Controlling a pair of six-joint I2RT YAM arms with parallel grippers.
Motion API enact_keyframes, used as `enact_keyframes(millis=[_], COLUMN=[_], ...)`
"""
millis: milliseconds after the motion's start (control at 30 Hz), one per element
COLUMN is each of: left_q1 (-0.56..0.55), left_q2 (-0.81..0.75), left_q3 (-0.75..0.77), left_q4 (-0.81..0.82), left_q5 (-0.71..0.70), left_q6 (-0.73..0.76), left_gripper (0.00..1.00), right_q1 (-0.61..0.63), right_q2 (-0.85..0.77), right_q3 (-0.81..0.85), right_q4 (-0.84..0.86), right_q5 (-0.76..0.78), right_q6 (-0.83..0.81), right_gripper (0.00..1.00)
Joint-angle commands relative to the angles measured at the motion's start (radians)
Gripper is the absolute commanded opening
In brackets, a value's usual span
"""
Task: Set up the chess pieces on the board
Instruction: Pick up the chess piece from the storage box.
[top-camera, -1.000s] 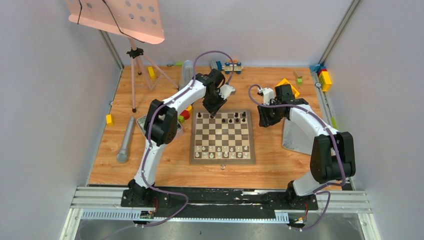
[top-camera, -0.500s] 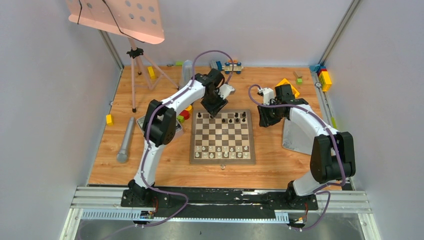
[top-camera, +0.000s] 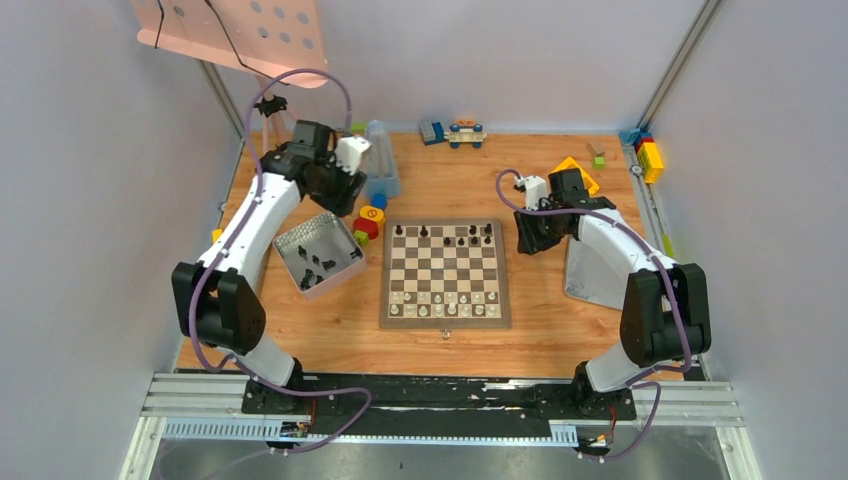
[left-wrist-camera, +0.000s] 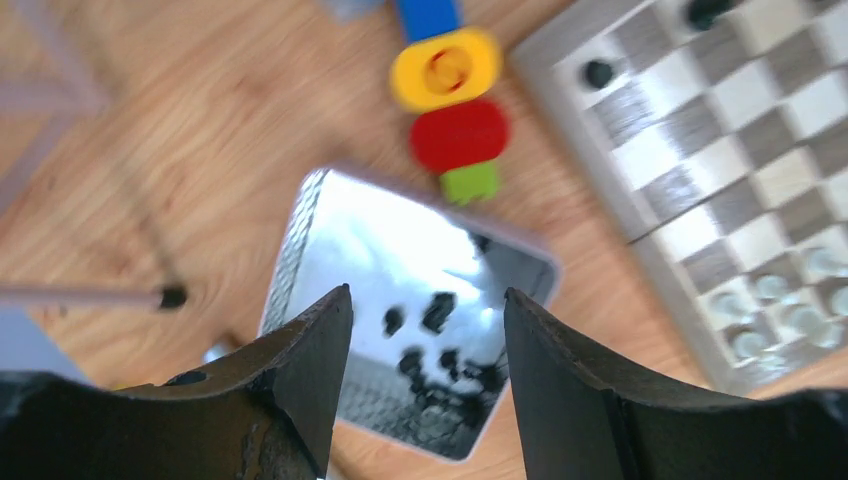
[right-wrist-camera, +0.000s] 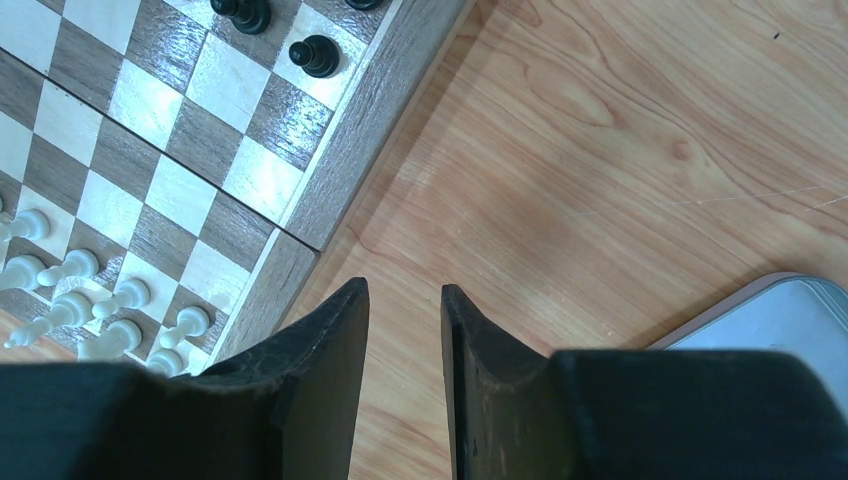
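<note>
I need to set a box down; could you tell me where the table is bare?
Bare wood lies beyond the board, up to the far toys, and in front of it, before the arm bases. Left of it is crowded: tray, blocks.

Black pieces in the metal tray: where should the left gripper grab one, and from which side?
Take the black piece lying apart from the heap in the metal tray, across its narrow body. Bring the left gripper straight down: the tray's walls likely block a side approach. Its pose is too blurred to tell.
</note>
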Motion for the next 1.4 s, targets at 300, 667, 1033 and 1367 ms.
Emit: enact_keyframes(millis=[300, 667, 1033, 1367], left_q1=[0.344, 0.406, 0.420, 0.420], left_q2=[0.037, 0.127, 0.190, 0.218], left_q3=[-0.209, -0.266, -0.270, -0.262], left_q4=[0.036, 0.111, 0.147, 0.152], left_q5=[-0.026, -0.035, -0.016, 0.009], left_q6=[0.085, 0.104, 0.103, 0.099], left_gripper=[0.62, 0.56, 0.44, 0.29], right_q1=[0.017, 0.017, 0.017, 0.018], right_q2=[0.016, 0.022, 0.025, 0.030], right_q3=[0.036, 0.035, 0.035, 0.036], right_q4=[0.007, 0.006, 0.005, 0.002], right_q5=[0.010, 0.016, 0.017, 0.017], right_q6=[-0.011, -0.013, -0.011, -0.011], right_gripper=[0.33, 0.33, 0.33, 0.33])
